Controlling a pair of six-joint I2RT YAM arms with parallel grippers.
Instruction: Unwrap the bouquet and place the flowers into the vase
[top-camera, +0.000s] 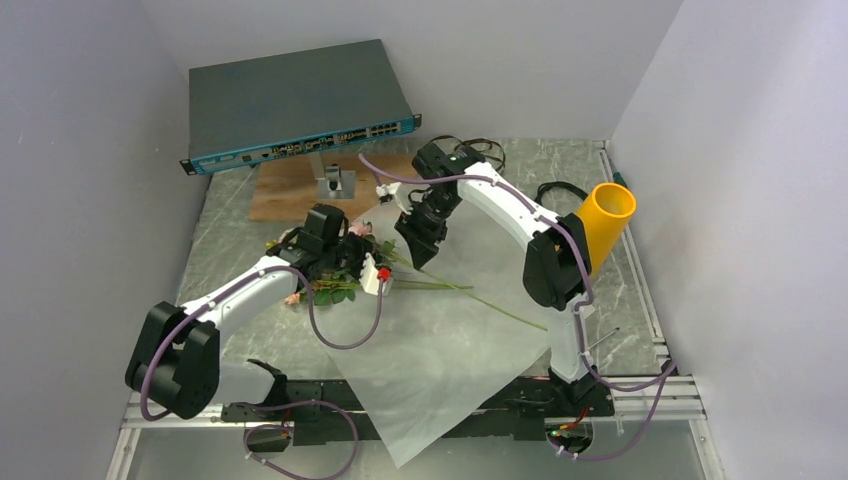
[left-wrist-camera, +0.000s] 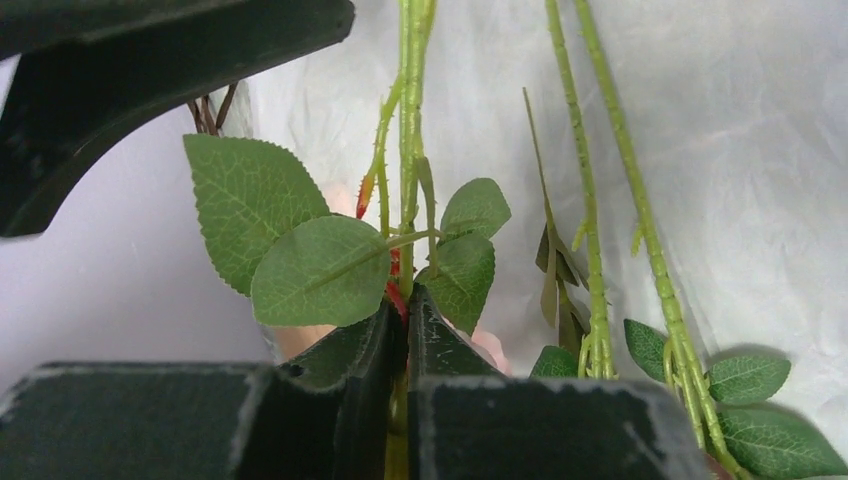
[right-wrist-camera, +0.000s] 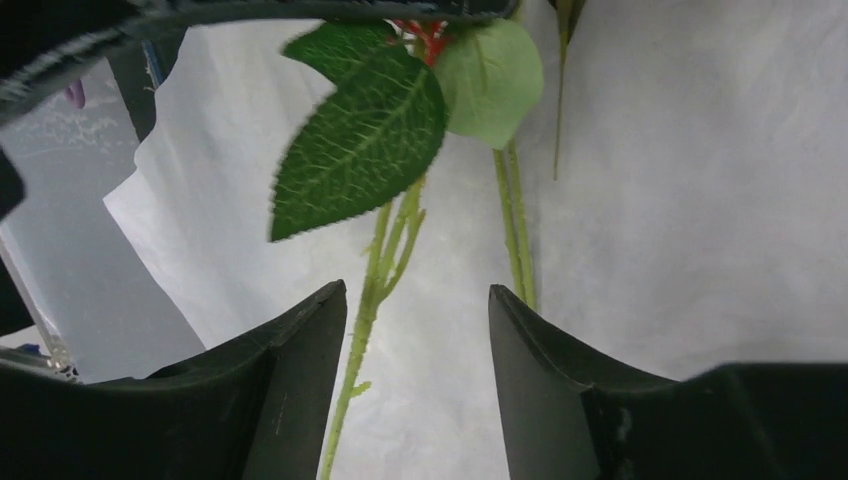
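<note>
The bouquet's flowers (top-camera: 322, 283) lie at the left edge of the spread translucent white paper (top-camera: 440, 340), with long green stems (top-camera: 470, 292) running right across it. My left gripper (top-camera: 362, 262) is over the leafy end. In the left wrist view the left gripper (left-wrist-camera: 408, 300) is shut on one thorny green stem (left-wrist-camera: 407, 150), and two more stems (left-wrist-camera: 590, 200) lie to the right. My right gripper (top-camera: 418, 245) hovers over the stems; in its wrist view the right gripper (right-wrist-camera: 415, 300) is open with a stem (right-wrist-camera: 375, 290) between its fingers, untouched. The yellow vase (top-camera: 605, 225) stands at the far right.
A grey network switch (top-camera: 290, 105) rests on a metal stand (top-camera: 335, 182) over a wooden board (top-camera: 285, 195) at the back left. White walls close in the marbled table (top-camera: 230, 250) on three sides. Black cables (top-camera: 560, 190) lie near the vase.
</note>
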